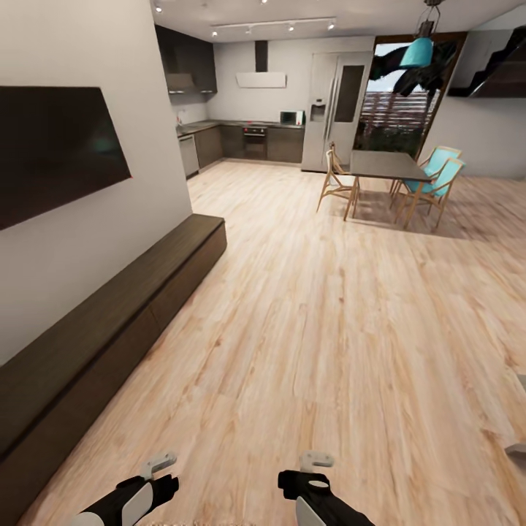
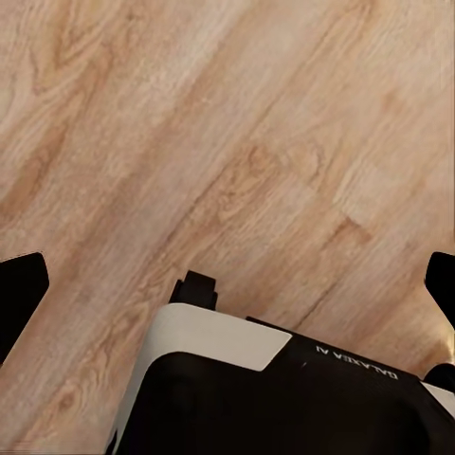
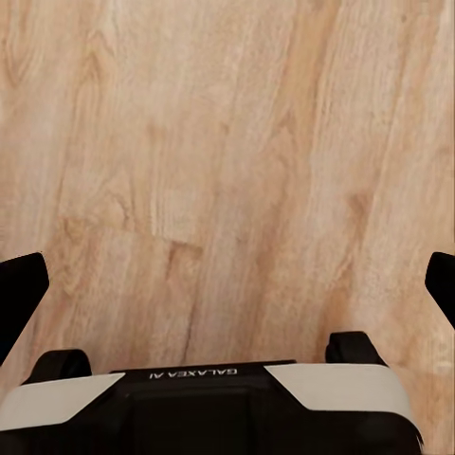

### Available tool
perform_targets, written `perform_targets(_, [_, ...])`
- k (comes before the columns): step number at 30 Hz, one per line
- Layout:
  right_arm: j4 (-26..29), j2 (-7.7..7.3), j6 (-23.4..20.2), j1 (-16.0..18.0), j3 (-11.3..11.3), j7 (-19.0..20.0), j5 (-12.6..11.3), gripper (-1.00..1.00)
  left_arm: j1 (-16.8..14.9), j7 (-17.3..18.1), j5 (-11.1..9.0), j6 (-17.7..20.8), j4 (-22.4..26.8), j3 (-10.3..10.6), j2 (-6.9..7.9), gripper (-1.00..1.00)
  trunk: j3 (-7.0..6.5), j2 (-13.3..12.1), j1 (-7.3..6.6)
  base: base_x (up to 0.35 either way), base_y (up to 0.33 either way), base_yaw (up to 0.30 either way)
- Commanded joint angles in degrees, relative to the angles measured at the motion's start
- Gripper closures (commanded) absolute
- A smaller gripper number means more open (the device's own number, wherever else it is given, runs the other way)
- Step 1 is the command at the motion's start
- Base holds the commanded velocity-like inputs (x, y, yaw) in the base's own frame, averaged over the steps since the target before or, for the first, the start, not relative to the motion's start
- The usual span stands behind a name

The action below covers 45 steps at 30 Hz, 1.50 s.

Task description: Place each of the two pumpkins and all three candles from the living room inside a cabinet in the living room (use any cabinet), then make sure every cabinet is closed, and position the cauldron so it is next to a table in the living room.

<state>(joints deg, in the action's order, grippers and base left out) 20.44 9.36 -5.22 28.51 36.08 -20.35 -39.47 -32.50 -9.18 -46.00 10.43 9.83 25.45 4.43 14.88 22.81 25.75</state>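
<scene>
The cabinet [image 1: 109, 329], a long low dark-brown unit, runs along the left wall under a black TV; its flat fronts all look shut. The pumpkins, candles, cauldron and the living-room table are out of view. My left gripper [image 1: 159, 467] hangs low near the bottom edge of the head view, over bare wood floor to the right of the cabinet. My right gripper [image 1: 315, 462] hangs beside it. In the left wrist view the left gripper [image 2: 227, 284] has its dark fingertips [image 2: 21, 284] spread wide over floor with nothing between them. The right gripper [image 3: 227, 284] is likewise open and empty.
Wide wood floor [image 1: 329, 314] stretches ahead to a kitchen at the back. A dining table [image 1: 386, 166] with wooden and teal chairs stands at the far right. A grey edge of something [image 1: 517, 447] pokes in at the lower right. My own base [image 2: 275, 389] lies under the grippers.
</scene>
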Motion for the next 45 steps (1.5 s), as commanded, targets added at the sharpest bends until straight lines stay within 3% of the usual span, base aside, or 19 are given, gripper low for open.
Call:
perform_targets(1, [0.1, -0.05, -0.3, 0.1, 0.5, -0.5, -0.3, -1.0, 0.0, -0.4, -0.5, 0.3, 0.2, 0.5, 0.05, -1.0, 0.14, 0.1, 0.03, 0.0, 0.0, 0.274])
perform_targets(14, [0.1, -0.28, -0.3, 0.1, 0.5, 0.2, -0.3, -1.0, 0.0, -0.4, -0.5, 0.3, 0.2, 0.5, 0.05, -1.0, 0.59, 0.1, 0.03, 0.021, 0.0, 0.274])
perform_targets(30, [0.1, -0.31, -0.3, 0.1, 0.5, 0.3, -0.3, -1.0, 0.0, -0.4, -0.5, 0.2, 0.2, 0.5, 0.05, -1.0, 1.14, 0.1, 0.03, 0.262, 0.0, 0.274])
perform_targets(45, [0.1, -0.31, -0.3, 0.1, 0.5, 0.3, -0.3, -1.0, 0.0, -0.4, -0.4, 0.2, 0.2, 0.5, 0.05, -1.0, 1.21, 0.1, 0.03, 0.316, -0.053, 0.035])
